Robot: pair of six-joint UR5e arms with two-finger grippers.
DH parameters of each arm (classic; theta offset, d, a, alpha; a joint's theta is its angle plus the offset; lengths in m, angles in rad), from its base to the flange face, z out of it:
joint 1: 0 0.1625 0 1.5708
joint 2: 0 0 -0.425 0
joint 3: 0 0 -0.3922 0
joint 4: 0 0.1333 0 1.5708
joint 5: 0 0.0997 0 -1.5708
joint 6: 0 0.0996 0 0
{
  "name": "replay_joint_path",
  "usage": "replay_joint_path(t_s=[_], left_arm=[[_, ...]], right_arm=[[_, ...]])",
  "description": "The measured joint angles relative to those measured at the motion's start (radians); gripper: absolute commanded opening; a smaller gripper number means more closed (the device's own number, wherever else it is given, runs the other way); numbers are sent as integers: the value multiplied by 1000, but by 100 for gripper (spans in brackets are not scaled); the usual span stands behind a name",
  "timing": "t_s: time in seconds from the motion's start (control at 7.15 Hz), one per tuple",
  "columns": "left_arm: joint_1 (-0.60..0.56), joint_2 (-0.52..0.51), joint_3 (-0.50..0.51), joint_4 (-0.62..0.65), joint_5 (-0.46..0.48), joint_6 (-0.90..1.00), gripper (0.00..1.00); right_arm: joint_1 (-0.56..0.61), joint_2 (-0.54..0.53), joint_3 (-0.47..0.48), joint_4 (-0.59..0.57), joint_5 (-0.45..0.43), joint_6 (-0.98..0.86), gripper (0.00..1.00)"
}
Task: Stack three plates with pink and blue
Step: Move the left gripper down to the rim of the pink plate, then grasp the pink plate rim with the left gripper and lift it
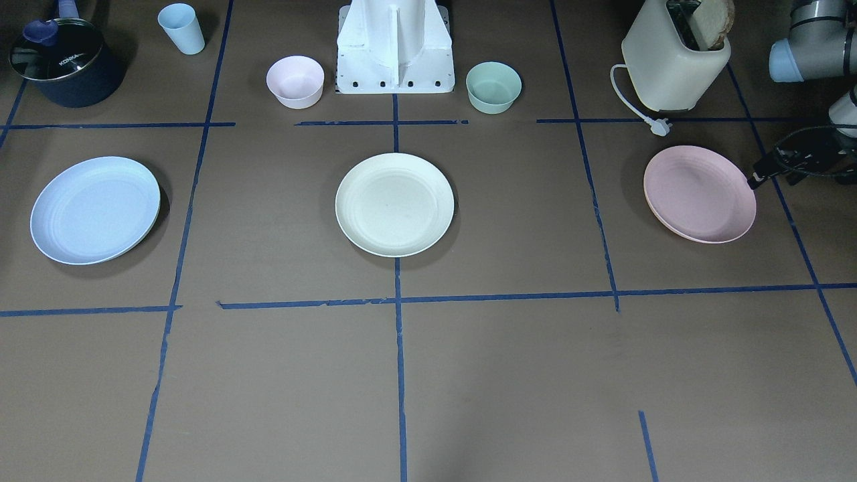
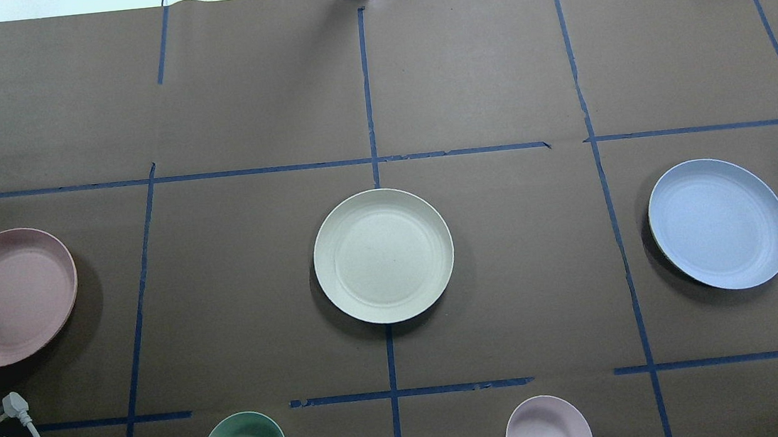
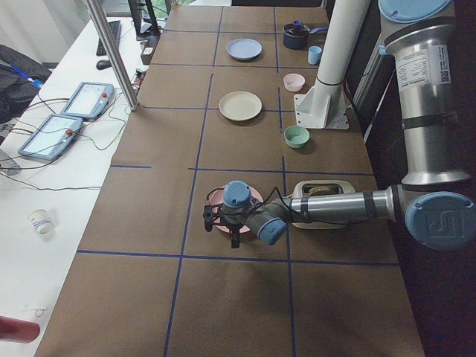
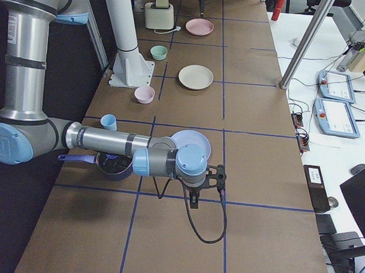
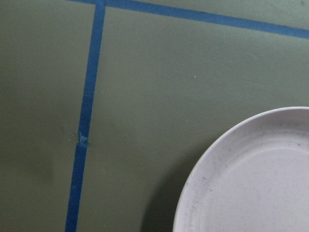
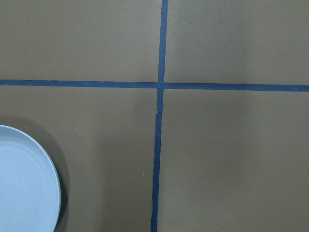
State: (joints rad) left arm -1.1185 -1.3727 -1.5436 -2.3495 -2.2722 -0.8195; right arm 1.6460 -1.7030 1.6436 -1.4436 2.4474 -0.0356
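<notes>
Three plates lie apart in a row on the brown table. The pale pink plate [image 1: 699, 194] [image 2: 5, 297] is on my left. The cream-white plate [image 1: 394, 204] [image 2: 383, 255] is in the middle. The pale blue plate [image 1: 95, 209] [image 2: 719, 223] is on my right. My left gripper [image 1: 760, 175] [image 3: 233, 238] hovers just outside the pink plate's outer rim, and its jaws are wide open. The left wrist view shows that plate's edge [image 5: 251, 179]. My right gripper [image 4: 194, 201] hangs just outside the blue plate [image 4: 194, 140]; it is wide open. The right wrist view shows the plate's rim [image 6: 24, 183].
Near the robot base [image 1: 395, 50] stand a small pink bowl [image 1: 295, 81] and a small green bowl [image 1: 493, 86]. A cream toaster [image 1: 673, 63] with bread and a loose plug sits behind the pink plate. A dark pot [image 1: 63, 63] and a blue cup [image 1: 182, 28] stand behind the blue plate.
</notes>
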Motion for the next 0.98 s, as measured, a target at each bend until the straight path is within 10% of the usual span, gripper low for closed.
replay_joint_path(t_s=[0.7,0.98], left_arm=[[55,-12,25,-12,11,-13,71],[64,-12,27,-11,9,-14,39]], right_arm=[[0,2,-1,0,-1,-1,100],[0,3,-1,0,-1,-1,100]])
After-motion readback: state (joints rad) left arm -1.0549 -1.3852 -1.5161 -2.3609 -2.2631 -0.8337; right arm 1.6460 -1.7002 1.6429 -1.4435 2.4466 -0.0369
